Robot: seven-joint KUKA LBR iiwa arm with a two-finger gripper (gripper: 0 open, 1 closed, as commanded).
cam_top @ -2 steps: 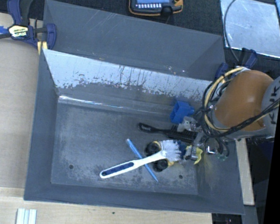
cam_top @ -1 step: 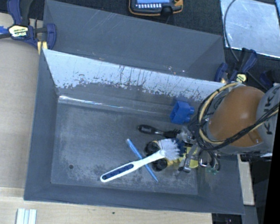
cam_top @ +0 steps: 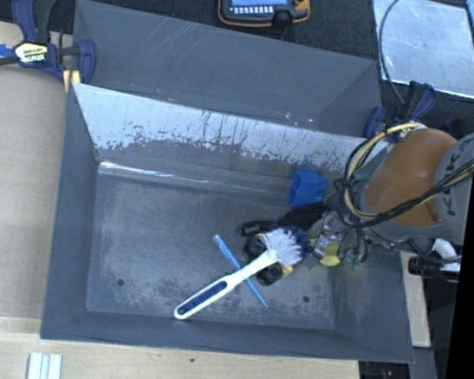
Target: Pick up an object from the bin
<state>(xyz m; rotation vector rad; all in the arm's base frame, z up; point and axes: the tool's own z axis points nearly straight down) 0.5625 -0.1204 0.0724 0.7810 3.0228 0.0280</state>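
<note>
Scuffed grey metal bin [cam_top: 143, 232], flat floor, sloped walls. Mid-floor: white plastic brush [cam_top: 225, 286], bristly head, lying across a thin blue stick [cam_top: 222, 246]. Black curved piece [cam_top: 259, 229] and blue block [cam_top: 307, 188] behind. Tool [cam_top: 331, 246] low at right beside a small yellow piece [cam_top: 329, 260]; its opening cannot be told.

The grey metal bin [cam_top: 184, 133] looks matt, its back wall scratched and scuffed pale. The white plastic dish brush [cam_top: 225, 285] has a smooth, glossy handle and a bristly head. The arm's orange cover [cam_top: 405, 177] shines.
</note>
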